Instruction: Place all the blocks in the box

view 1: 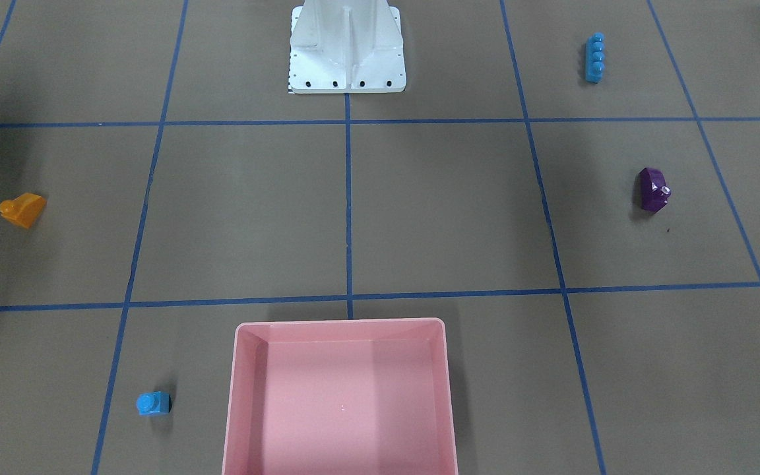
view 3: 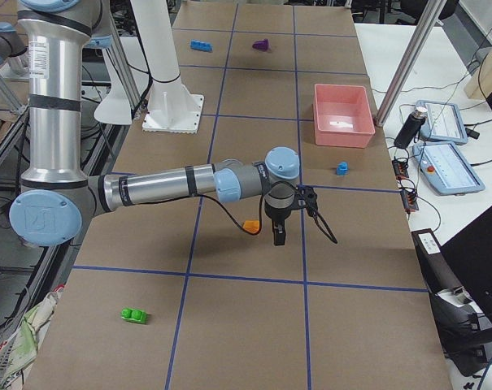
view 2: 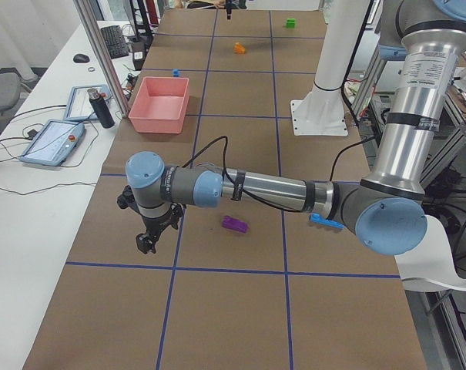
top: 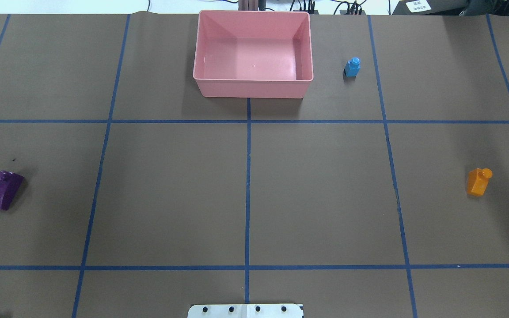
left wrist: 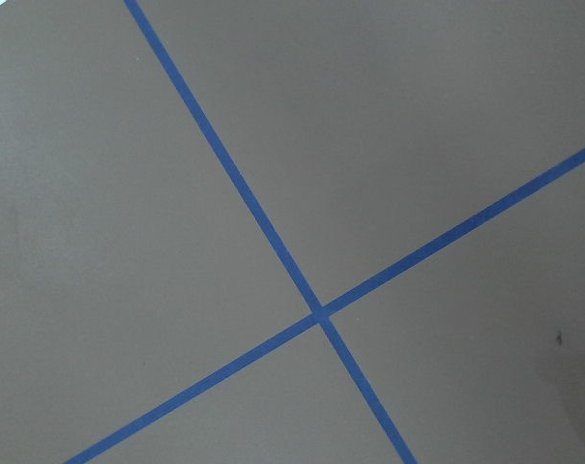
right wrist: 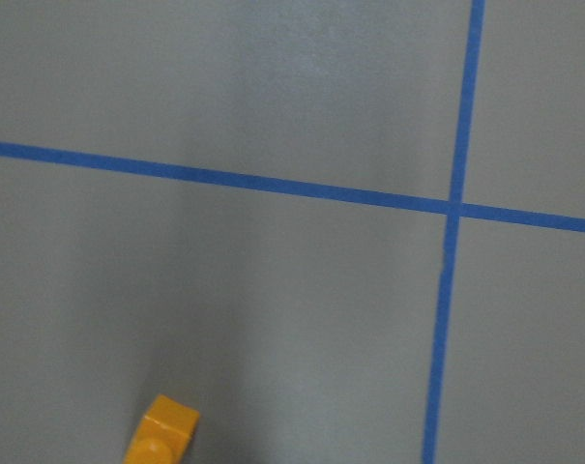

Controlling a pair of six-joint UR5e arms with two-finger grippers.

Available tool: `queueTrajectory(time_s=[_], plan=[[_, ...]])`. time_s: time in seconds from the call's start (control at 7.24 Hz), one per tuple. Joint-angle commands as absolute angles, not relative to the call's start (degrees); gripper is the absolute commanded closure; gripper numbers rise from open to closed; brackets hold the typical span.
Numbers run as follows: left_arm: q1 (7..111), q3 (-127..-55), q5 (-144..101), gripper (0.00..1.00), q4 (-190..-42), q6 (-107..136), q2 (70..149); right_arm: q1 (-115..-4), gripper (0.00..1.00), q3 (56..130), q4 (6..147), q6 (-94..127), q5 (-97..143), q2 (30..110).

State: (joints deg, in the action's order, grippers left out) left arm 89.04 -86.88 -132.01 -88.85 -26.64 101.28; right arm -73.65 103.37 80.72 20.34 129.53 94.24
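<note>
Worktop (view 1: 452,211): brown sheet, marked into large squares by blue tape lines.
Box (view 1: 340,328): pink tray, sitting on the far side of the worktop from the robot, astride the centre tape line. All five bricks lie outside it.
Small blue brick (view 1: 153,403): stud up, near the box on the robot's right, not touching it.
Orange brick (view 1: 22,210): out on the robot's right, well apart from the box. The right wrist view catches it at the bottom edge.
Purple brick (view 1: 653,190): on the robot's left, well apart from the box.
Long blue brick (view 1: 594,58): on the robot's left, near the robot's edge, four studs in a row.
Green brick (view 3: 132,314): alone at the worktop's end on the robot's right.
White base (view 1: 347,46): bolted at the robot's edge on the centre line.
Left gripper (view 2: 148,239): hangs fingers-down over the worktop, near the purple brick. The fingers are wide apart. Its wrist view shows only a tape crossing.
Right gripper (view 3: 278,231): hangs fingers-down just beside the orange brick. I cannot tell how its fingers stand.
Writing: a white paper slip (top: 417,6) beyond the far edge carries print too small to read. A logo on the near arm's blue joint cap (view 3: 38,218) is not legible.
</note>
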Motion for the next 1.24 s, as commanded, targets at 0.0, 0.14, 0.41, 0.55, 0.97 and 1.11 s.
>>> queueTrajectory(time_s=[0.0,0.14,0.41,0.55,0.97,1.11], plan=[[88.6,-86.7,-132.0,0.0,-88.9,-26.6,101.3,-60.6,0.0,102.7,63.5,45.2,124.8,96.7],[88.6,-86.7,-132.0,0.0,-88.9,-26.6,101.3,-55.2,0.0,102.2,58.8,53.4,119.7,97.0],[88.3,-86.7,-132.0,0.0,-88.9,-26.6,101.3,-52.9,0.0,102.0,55.0,54.7,117.9,100.9],[88.3,-86.7,-132.0,0.0,-88.9,-26.6,101.3,-52.8,0.0,101.3,51.7,54.7,117.9,103.4],[88.3,-86.8,-132.0,0.0,-88.9,-26.6,101.3,-52.2,0.25,96.9,47.5,55.4,118.1,103.0],[88.3,-86.7,-132.0,0.0,-88.9,-26.6,101.3,-52.0,0.42,96.5,47.6,55.5,118.6,101.7]])
